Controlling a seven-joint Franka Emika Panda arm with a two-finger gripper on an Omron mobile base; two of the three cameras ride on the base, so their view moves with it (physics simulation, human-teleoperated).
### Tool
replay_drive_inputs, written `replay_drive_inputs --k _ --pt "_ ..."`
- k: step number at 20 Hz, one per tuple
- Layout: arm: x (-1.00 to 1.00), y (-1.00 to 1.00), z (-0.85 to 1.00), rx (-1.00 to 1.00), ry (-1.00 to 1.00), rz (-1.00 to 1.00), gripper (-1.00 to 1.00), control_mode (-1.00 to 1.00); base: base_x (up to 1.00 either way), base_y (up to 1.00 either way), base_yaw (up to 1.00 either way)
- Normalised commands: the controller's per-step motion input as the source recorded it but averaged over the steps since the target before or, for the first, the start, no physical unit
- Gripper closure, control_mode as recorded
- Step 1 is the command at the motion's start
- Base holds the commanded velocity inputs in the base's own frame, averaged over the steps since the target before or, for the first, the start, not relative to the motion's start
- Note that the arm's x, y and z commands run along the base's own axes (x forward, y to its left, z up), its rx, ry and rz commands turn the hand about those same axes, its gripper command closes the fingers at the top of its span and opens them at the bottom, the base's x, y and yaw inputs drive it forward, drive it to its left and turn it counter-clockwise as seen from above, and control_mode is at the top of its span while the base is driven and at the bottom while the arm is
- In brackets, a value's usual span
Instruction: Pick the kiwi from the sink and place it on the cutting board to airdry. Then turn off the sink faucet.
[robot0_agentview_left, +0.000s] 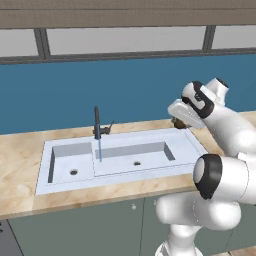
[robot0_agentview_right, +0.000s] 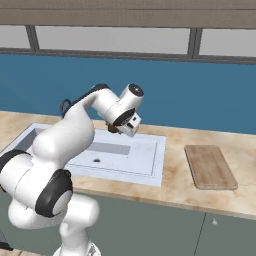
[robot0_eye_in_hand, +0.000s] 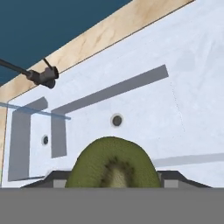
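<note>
Holding the kiwi (robot0_eye_in_hand: 113, 162) between its two fingertips, my end effector (robot0_agentview_left: 179, 121) hangs raised above the right end of the sink (robot0_agentview_left: 185, 145), near the rear edge of the bench (robot0_agentview_left: 20, 165). The hand view looks past the fruit, whose green cut face and pale core fill the lower centre, with a dark fingertip just beside it on either flank; the jaws are pinched onto it. In the left base view the fruit shows as a small brown lump under my white wrist. Below lie the two white basins, smaller square one to the left and longer one to the right, each with a dark drain hole. The sink faucet (robot0_agentview_left: 97, 122) stands upright behind the divider between the basins, its slim lever angled to one side, and a thin blue stream of water (robot0_agentview_left: 100, 149) falls from it into the sink. The cutting board (robot0_agentview_right: 210, 167) lies flat on the bench to the right of the sink, well apart from the fruit.
</note>
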Motion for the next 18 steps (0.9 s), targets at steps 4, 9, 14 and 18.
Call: replay_drive_inputs --k 4,9,14,18 --pt "-0.37 -0.12 -0.02 0.0 -0.03 0.02 1.0 -1.0 0.0 0.0 0.0" --pt "-0.5 -0.52 0.01 -0.07 -0.06 0.05 1.0 -1.0 0.0 0.0 0.0" --pt "-0.5 -0.61 0.0 -0.1 0.0 0.0 1.0 -1.0 0.0 0.0 0.0" --pt "-0.38 -0.63 0.0 -0.13 0.0 0.0 1.0 -1.0 0.0 0.0 0.0"
